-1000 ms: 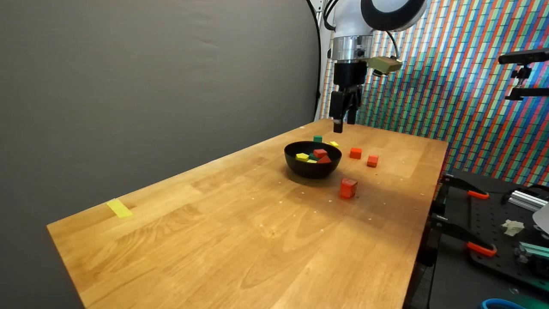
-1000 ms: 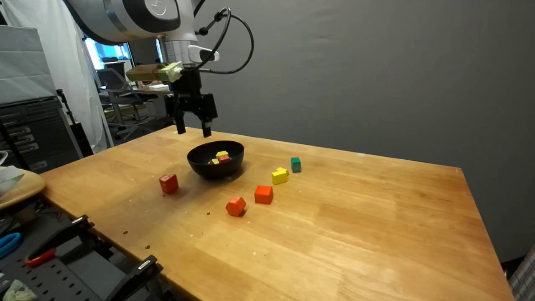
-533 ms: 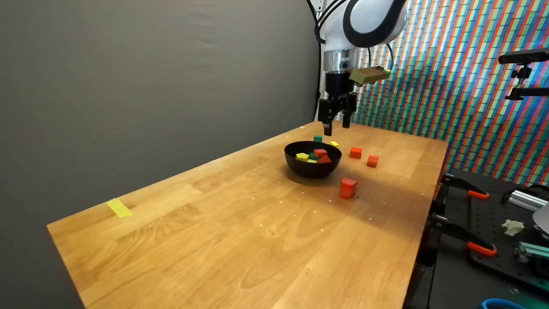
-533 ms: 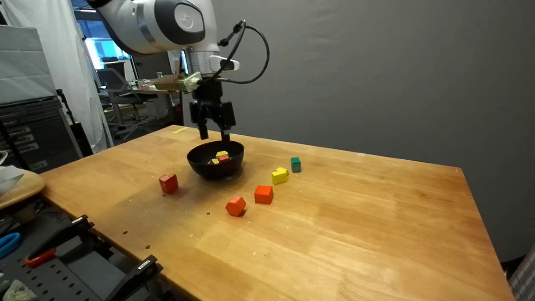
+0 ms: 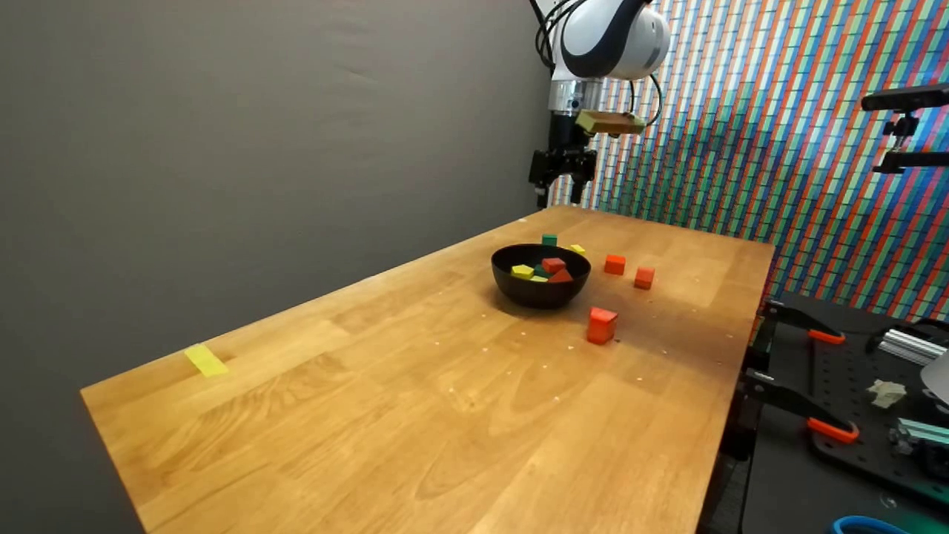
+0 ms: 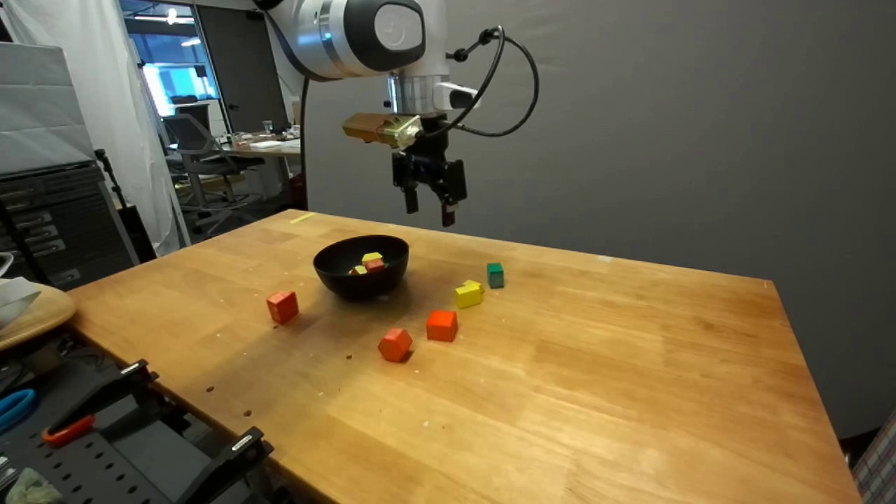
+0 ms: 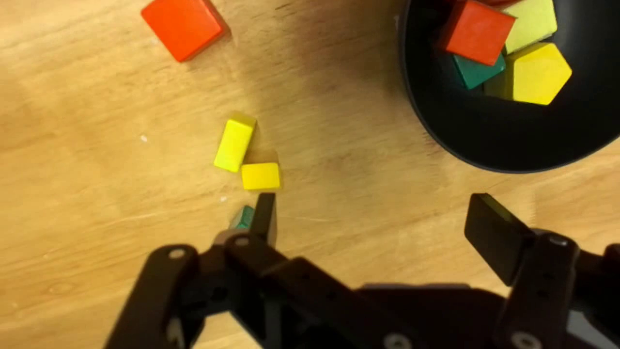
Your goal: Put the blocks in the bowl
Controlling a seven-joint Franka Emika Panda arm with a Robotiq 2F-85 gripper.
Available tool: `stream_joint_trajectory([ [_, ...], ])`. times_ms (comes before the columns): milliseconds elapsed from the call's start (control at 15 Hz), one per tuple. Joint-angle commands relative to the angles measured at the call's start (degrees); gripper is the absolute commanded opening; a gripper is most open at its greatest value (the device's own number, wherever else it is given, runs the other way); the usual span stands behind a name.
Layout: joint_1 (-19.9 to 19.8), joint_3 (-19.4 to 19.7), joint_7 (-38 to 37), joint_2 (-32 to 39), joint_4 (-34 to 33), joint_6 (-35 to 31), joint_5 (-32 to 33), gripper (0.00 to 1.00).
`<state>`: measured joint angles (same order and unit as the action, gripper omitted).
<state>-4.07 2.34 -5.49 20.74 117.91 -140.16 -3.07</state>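
A: How is the gripper (image 6: pixel 430 212) looking?
B: It's hanging above the wooden table (image 6: pixel 595 392), pointing down. In an exterior view it's showing to the right of the bowl (image 6: pixel 358 287), toward the far side. Its jaws are standing wide apart, and bare wood is showing between the fingers (image 7: pixel 496 237) in the wrist view.
A: What's the bowl doing?
B: It's resting upright, holding a small heap: a pair of red blocks (image 5: pixel 553 264), a pair of yellow blocks (image 5: pixel 522 271) and one green block (image 7: pixel 477 72).
A: Which blocks are lying outside it?
B: In an exterior view, a red block (image 6: pixel 283 308) is lying to the left of the bowl and a bit nearer. An orange block (image 6: pixel 442 326) is sitting to the right, on the near side, with another orange block (image 6: pixel 395 346) nearer and more to the left.
A: I'm also seeing yellow there.
B: Yes, two small yellow blocks (image 6: pixel 468 297) are lying close together, beyond the orange ones; I'm not making out whether they're touching. A loose green block (image 6: pixel 495 276) is standing farther right and farther back. In the wrist view one finger is partly hiding it.
A: And the strip of yellow tape (image 6: pixel 303 218) at the far left?
B: It's lying flat near the table's corner.
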Motion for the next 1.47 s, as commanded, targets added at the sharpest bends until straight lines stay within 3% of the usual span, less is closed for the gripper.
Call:
stream_joint_trajectory([
  [0,0.31,0.48,0.40,-0.07,-0.34,0.15,-0.13,1.00],
  [67,0.32,0.48,0.53,-0.07,-0.48,0.16,-0.10,1.00],
  [133,-0.48,-0.35,7.71,-0.71,0.43,0.17,1.72,1.00],
  [400,-5.01,-3.90,24.34,0.36,-1.43,1.81,-4.38,1.00],
  [467,-2.25,-1.75,16.88,0.15,-0.21,0.39,-1.49,1.00],
  [667,-2.66,-1.85,17.84,0.31,-0.08,0.43,-1.88,1.00],
  [1000,-1.68,1.11,11.83,8.93,-5.08,-11.50,2.00,1.00],
  [1333,-2.84,1.63,10.35,15.00,-9.63,-14.79,1.19,1.00],
  [1400,-3.51,1.16,10.70,15.52,-10.18,-13.91,0.63,0.91],
])
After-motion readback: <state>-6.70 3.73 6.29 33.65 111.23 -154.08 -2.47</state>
